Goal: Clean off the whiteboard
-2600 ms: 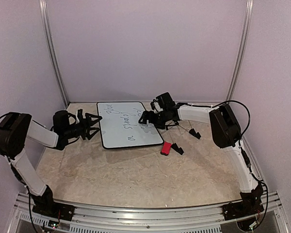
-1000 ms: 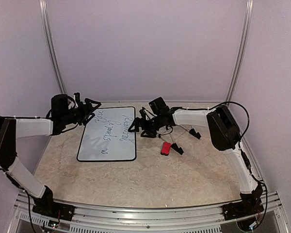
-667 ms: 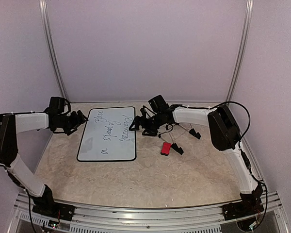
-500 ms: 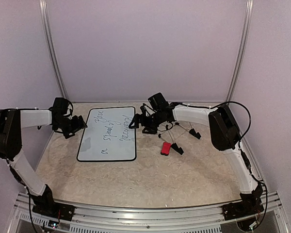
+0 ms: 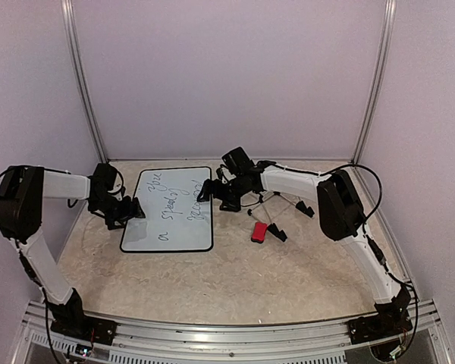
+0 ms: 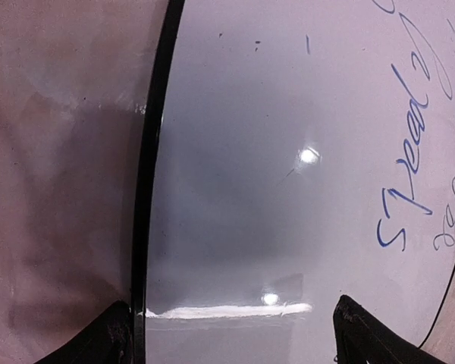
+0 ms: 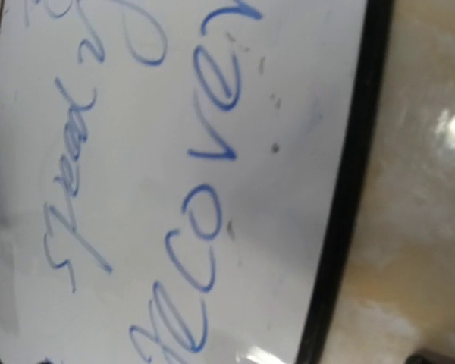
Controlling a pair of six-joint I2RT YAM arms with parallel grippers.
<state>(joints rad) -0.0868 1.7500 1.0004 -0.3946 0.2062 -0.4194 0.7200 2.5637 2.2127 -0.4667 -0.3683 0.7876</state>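
Fingers (image 6: 364, 345) of the left gripper (image 5: 127, 213) stand apart astride the left rim of the whiteboard (image 5: 152, 227). The right gripper (image 5: 209, 191), likewise spread, sits at the right rim, holding nothing.

Pale lilac walls (image 5: 227, 76) rise beyond the left pincer (image 5: 130, 211) and the right pincer (image 5: 205, 192), met by two aluminium posts (image 5: 84, 91). Beneath both lies a beige mottled tabletop (image 5: 235, 280); at its near edge runs an aluminium rail (image 5: 227, 335).
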